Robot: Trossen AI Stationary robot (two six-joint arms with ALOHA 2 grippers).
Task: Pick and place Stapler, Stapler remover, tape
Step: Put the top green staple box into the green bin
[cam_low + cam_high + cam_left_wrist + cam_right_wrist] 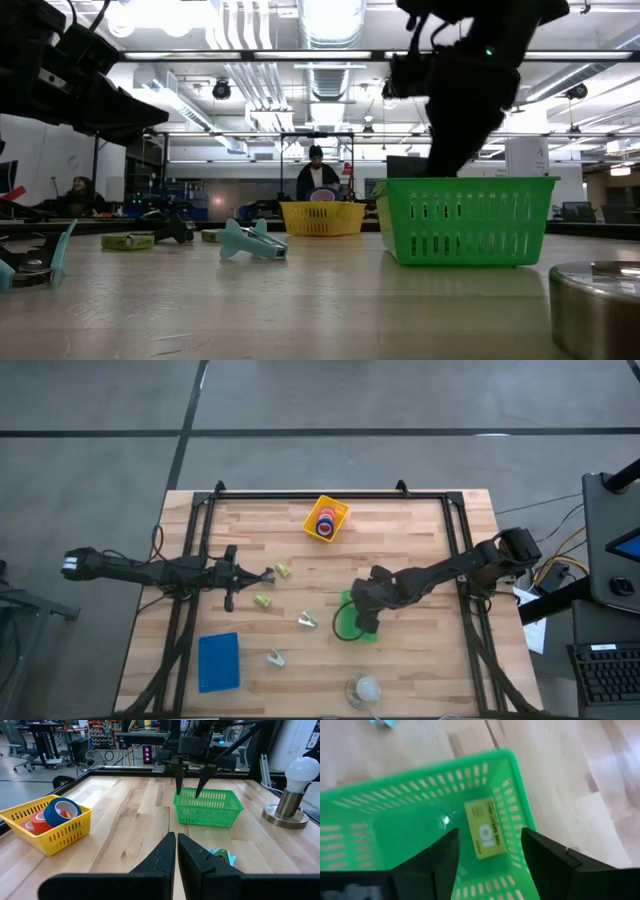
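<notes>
- Two arms over one wooden table.
- Right gripper hangs above the green basket, jaws spread wide, holding nothing; a yellow-green stapler lies inside.
- Left gripper sits closed and empty, near a teal staple remover.
- Tape rolls sit in the yellow basket.

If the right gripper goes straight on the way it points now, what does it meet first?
Probably the yellow-green box lying in the green basket; the open right gripper points down at it.
</notes>
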